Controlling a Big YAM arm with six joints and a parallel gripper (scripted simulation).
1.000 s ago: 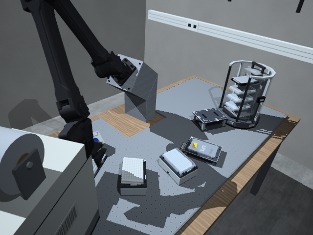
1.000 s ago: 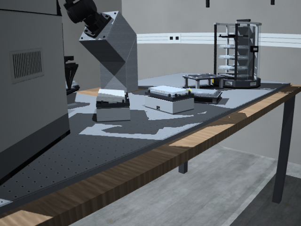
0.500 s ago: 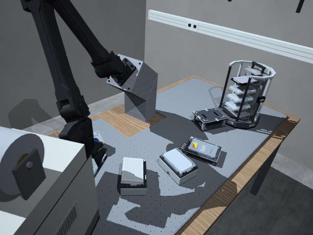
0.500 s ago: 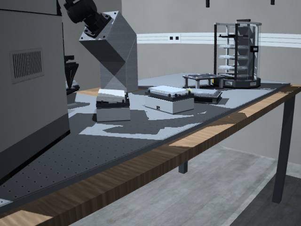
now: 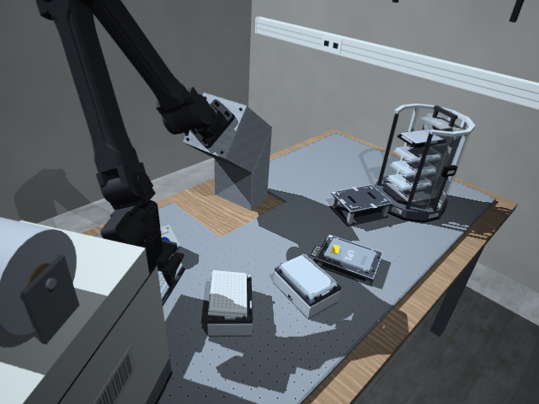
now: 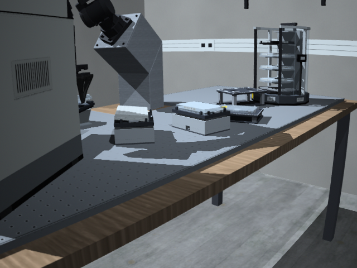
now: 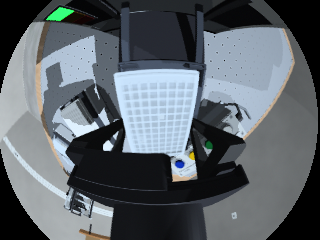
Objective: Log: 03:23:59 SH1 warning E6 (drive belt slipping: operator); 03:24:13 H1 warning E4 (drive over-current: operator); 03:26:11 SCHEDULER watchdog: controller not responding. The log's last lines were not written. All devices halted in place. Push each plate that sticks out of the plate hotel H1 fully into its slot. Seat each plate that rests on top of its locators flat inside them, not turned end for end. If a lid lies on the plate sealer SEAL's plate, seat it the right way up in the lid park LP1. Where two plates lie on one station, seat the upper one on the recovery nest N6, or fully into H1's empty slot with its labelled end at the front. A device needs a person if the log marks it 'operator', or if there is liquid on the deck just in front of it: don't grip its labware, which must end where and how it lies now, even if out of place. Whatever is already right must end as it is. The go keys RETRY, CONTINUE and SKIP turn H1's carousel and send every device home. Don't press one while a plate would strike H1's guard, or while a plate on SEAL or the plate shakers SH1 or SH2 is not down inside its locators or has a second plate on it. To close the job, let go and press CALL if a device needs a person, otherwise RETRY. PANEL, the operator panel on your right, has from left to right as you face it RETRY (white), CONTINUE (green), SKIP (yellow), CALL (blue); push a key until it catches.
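My gripper point(image 5: 171, 266) is low at the front of the sealer point(image 5: 65, 313), at the left of the deck. In the wrist view my gripper point(image 7: 157, 121) has its fingers on both long sides of a white well plate point(image 7: 159, 110) and is shut on it. The plate points toward the sealer's dark opening. Only a sliver of this plate point(image 5: 162, 283) shows beside the sealer in the top view. The lid park LP1 point(image 5: 348, 257) carries a clear lid with a yellow mark. The recovery nest point(image 5: 361, 199) is bare. The plate hotel H1 point(image 5: 424, 161) stands at the far right.
Two shakers stand mid-deck: the left one point(image 5: 229, 300) has a plate sitting high on it, and the right one point(image 5: 306, 282) has a plate lying low. The arm's grey pedestal point(image 5: 241, 161) stands behind them. The panel's blue key point(image 5: 165, 239) shows behind my arm.
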